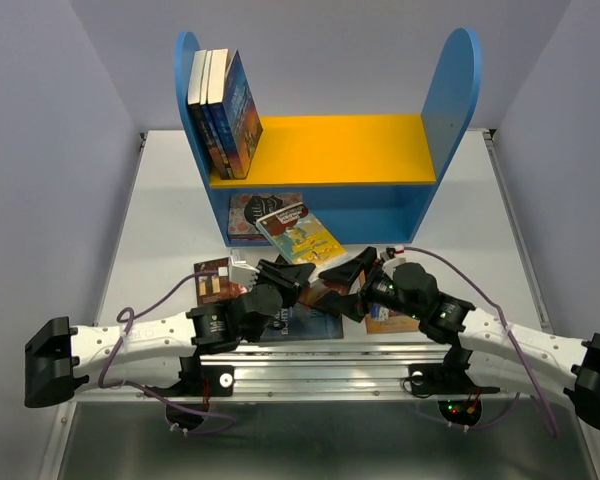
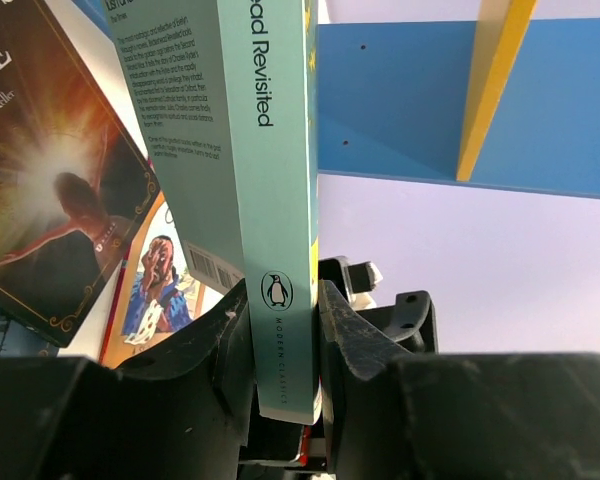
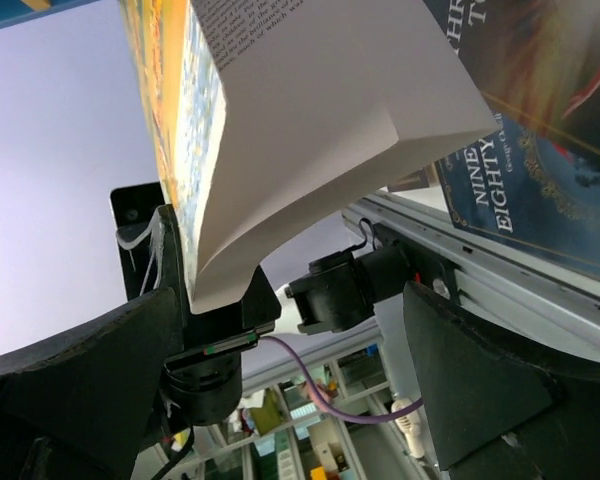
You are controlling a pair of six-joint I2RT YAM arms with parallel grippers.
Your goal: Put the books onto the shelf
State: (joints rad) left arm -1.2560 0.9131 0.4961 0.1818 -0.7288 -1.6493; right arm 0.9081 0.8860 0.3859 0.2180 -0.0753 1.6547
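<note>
Pale matte table (image 1: 150,220); left gripper (image 2: 285,340) clamps thin teal paperback (image 2: 270,150); right gripper (image 3: 295,345) gapes wide.

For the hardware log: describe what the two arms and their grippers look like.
Both arms match. The left arm and right arm have white link shells with black joint housings, some showing a small green light. A purple cable loops along each. The left gripper and right gripper are black, each with two broad, blocky fingers.

Bright, even overhead light; soft shadow inside the shelf (image 1: 450,95). Wrist views: fingers (image 2: 370,350) nearly black, far background slightly soft.
</note>
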